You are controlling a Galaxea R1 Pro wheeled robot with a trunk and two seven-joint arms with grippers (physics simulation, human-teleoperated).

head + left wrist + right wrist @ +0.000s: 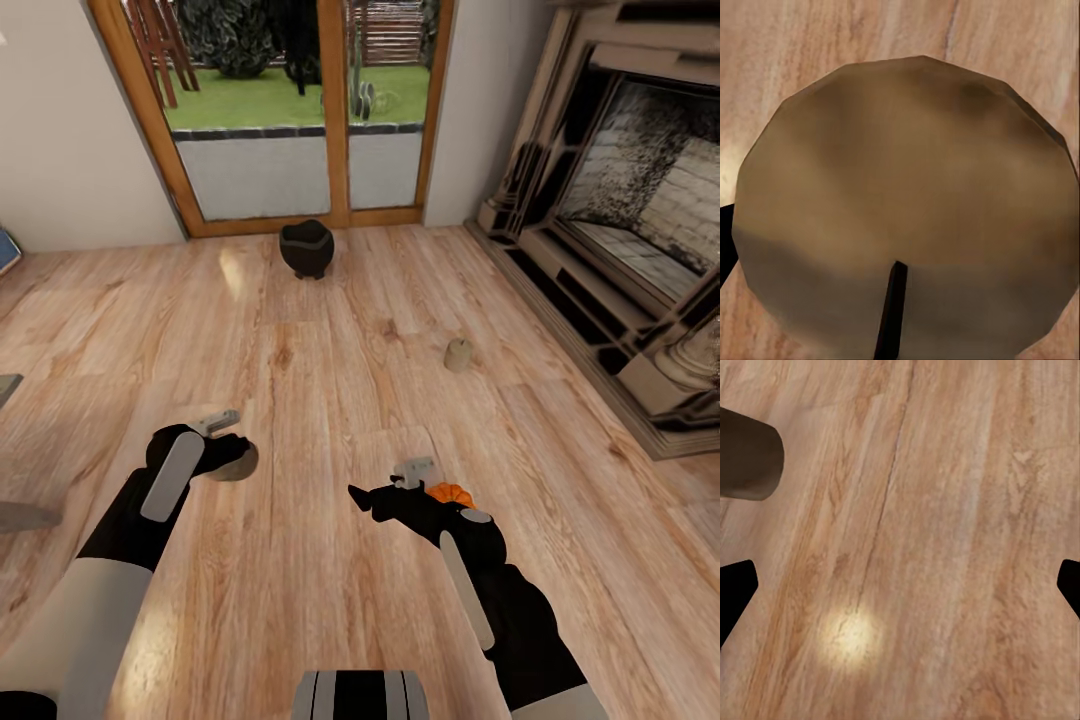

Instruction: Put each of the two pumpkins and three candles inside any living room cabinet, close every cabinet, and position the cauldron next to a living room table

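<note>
A tan candle (238,463) sits on the wood floor under my left gripper (230,452). In the left wrist view its flat top (907,195) and dark wick are very close, and one fingertip (726,241) stands wide beside it; the gripper looks open around the candle. My right gripper (362,498) is open above bare floor, its jaws spread far apart in the right wrist view. An orange pumpkin (450,493) lies on the floor just beside the right wrist. A second candle (459,354) stands farther off to the right. The black cauldron (305,248) sits by the glass door. The cabinet is out of view.
A beige columned fireplace (620,230) with a raised hearth runs along the right side. A wood-framed glass door (300,110) closes the far wall. Grey furniture parts (20,515) and a blue object (5,250) poke in at the left edge. Wood floor lies between the arms and the cauldron.
</note>
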